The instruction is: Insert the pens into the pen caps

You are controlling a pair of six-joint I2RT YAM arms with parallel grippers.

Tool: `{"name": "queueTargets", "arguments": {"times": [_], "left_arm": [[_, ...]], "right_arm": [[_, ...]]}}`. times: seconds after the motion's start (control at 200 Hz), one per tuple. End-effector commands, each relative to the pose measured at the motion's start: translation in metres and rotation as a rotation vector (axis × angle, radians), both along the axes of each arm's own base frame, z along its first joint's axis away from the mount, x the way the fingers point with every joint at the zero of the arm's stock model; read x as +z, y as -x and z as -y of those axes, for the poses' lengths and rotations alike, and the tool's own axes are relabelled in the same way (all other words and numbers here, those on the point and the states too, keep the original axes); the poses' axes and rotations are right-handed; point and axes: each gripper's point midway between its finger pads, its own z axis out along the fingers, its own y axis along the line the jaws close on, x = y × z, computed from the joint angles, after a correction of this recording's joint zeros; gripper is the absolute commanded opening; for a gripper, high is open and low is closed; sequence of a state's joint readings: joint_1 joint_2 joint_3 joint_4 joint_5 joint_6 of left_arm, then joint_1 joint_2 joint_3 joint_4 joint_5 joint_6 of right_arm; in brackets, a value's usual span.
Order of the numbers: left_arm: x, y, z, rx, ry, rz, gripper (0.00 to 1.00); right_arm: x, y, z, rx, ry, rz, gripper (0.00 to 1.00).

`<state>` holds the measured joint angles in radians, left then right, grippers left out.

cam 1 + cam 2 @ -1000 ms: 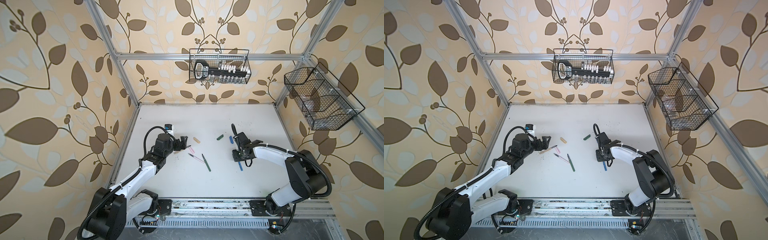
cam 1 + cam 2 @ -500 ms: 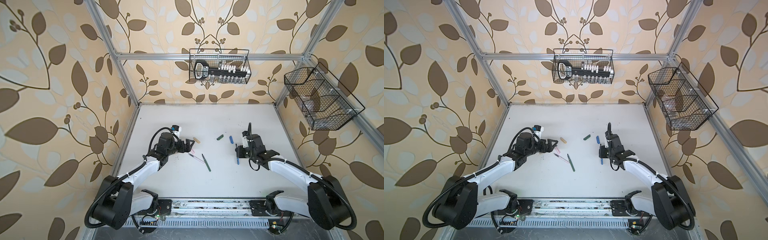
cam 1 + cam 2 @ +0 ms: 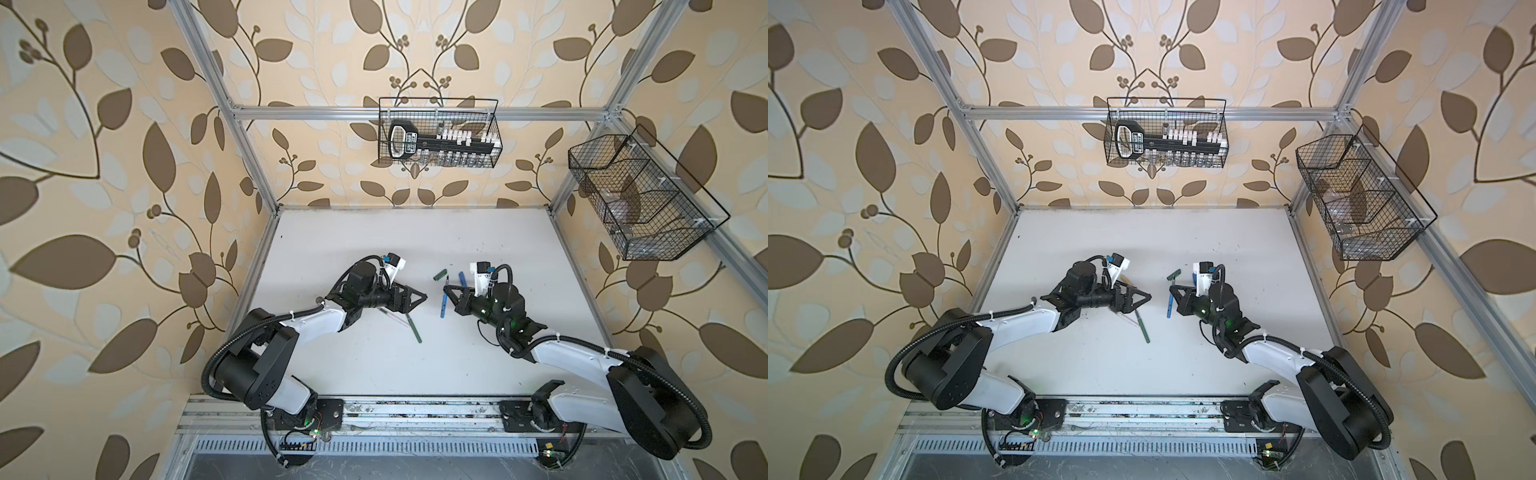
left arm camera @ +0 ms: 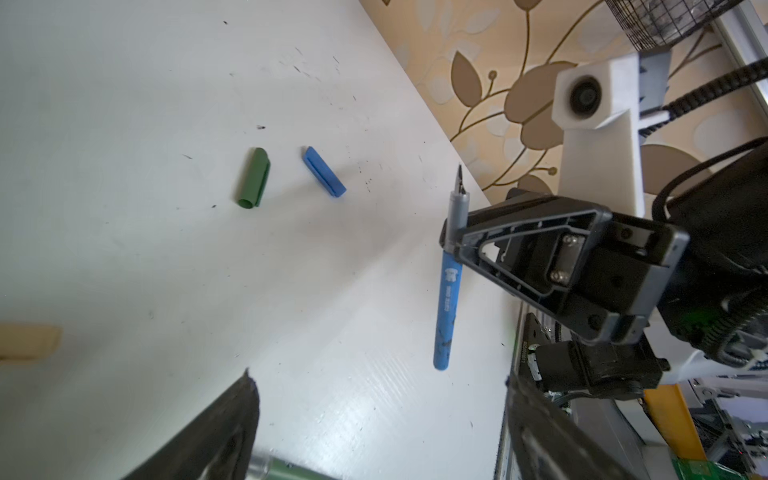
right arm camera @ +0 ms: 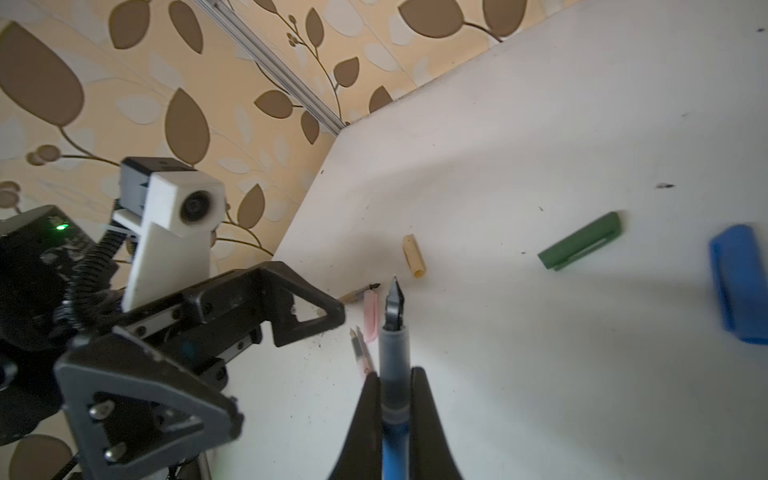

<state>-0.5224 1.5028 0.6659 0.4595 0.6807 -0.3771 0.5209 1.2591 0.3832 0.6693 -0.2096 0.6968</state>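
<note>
Currently clamps blue pen (image 4: pixel 446 299) below its nib in right gripper (image 5: pixel 395 376), aloft near blue cap (image 4: pixel 324 171). Holds left gripper (image 4: pixel 378 375) spread wide, empty, farther from blue cap. Could twist the thin pen in that pinch or nudge the loose cap, missing its mouth.

Both arms reach toward mid-frame in both top views, wrists facing. Left gripper (image 3: pixel 417 300) jaws wide apart; right gripper (image 3: pixel 452 296) pinched on blue pen (image 3: pixel 444 306).
</note>
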Motion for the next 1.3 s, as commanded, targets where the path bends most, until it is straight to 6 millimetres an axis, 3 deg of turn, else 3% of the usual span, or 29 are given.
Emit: {"name": "queueTargets", "arguments": {"times": [0.0,0.245,0.39,0.75,0.97,1.055,1.204,1.294], "left_arm": [[0.023,0.009,0.022,-0.112,0.083,0.044,0.9],[0.013,0.017,0.041,-0.156,0.05,0.024,0.84],[0.015,0.017,0.045,-0.17,0.069,0.003,0.76],[0.011,0.015,0.049,-0.18,0.075,-0.027,0.52],[0.013,0.012,0.048,-0.166,0.068,-0.023,0.44],[0.012,0.013,0.048,-0.164,0.064,-0.018,0.33],[0.011,0.011,0.047,-0.158,0.053,-0.018,0.03],[0.009,0.01,0.045,-0.145,0.035,-0.014,0.0]], "right_arm": [[0.019,-0.006,-0.006,-0.018,-0.095,0.07,0.02],[0.024,-0.01,-0.022,0.017,-0.15,0.086,0.02],[0.025,-0.008,-0.028,0.022,-0.157,0.102,0.03],[0.028,-0.008,-0.031,0.023,-0.199,0.117,0.04],[0.023,-0.003,-0.033,0.037,-0.194,0.116,0.04],[0.024,-0.002,-0.035,0.043,-0.193,0.124,0.04],[0.024,0.0,-0.033,0.033,-0.191,0.133,0.05],[0.024,0.002,-0.034,0.038,-0.185,0.137,0.06]]}}
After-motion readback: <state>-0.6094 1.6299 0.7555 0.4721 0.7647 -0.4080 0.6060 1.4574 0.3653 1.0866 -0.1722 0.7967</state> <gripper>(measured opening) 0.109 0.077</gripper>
